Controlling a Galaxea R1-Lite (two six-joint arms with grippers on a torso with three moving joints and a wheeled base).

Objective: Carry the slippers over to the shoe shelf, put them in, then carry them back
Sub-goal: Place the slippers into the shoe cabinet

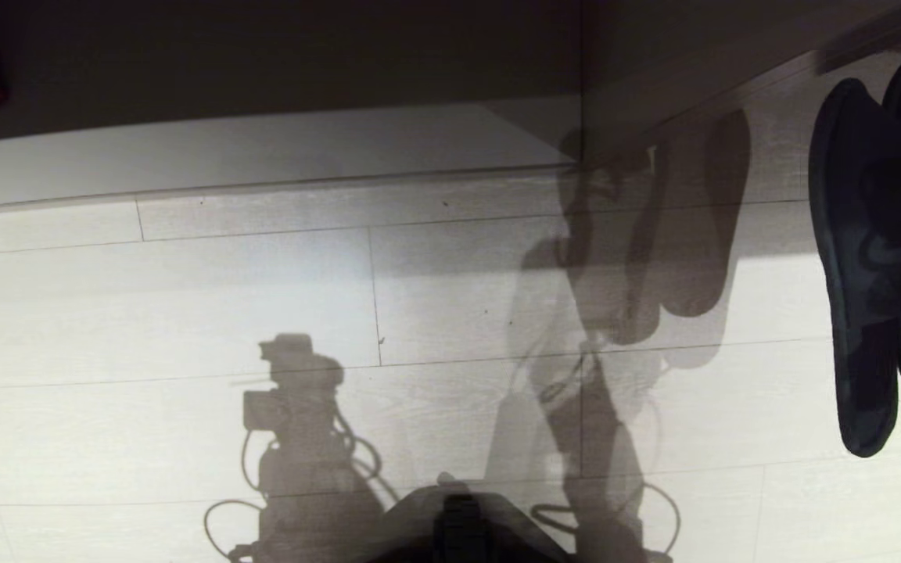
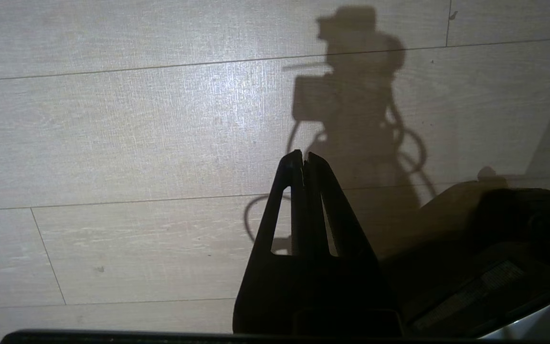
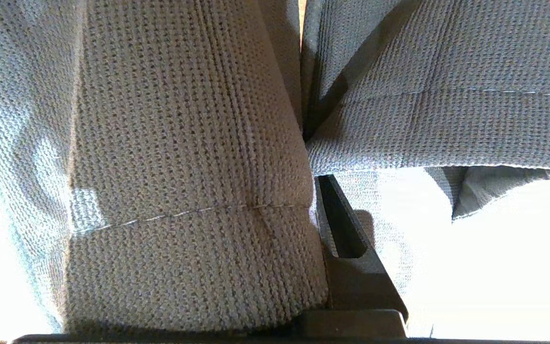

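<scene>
We find no brand, label or writing that we can read in any view.

In the head view the slippers [image 1: 881, 250] hang at the right edge, above the pale plank floor [image 1: 184, 313] and clear of it, their soles upright and close together. Their shadow [image 1: 677, 234] falls on the floor to their left, with the shadow of an arm below it. At the far edge of the floor a pale base board [image 1: 263, 156] runs under a dark recess, and a vertical divider [image 1: 580, 78] stands above it; we cannot tell if this is the shelf.

Only the right wrist view shows the grip. There the knitted grey fabric of the slippers [image 3: 184, 143] fills almost all the picture, and one dark finger [image 3: 346, 239] of the right gripper [image 3: 313, 181] lies pressed into the gap between the two straps. This gripper is pinching the slippers; its body is not seen in the head view.

Only the left wrist view shows the left gripper [image 2: 303, 160]. It hangs over the bare floor [image 2: 112, 143], with its fingers pressed together and nothing between them. Beside it we see a part of the robot's dark base [image 2: 494, 248].
</scene>
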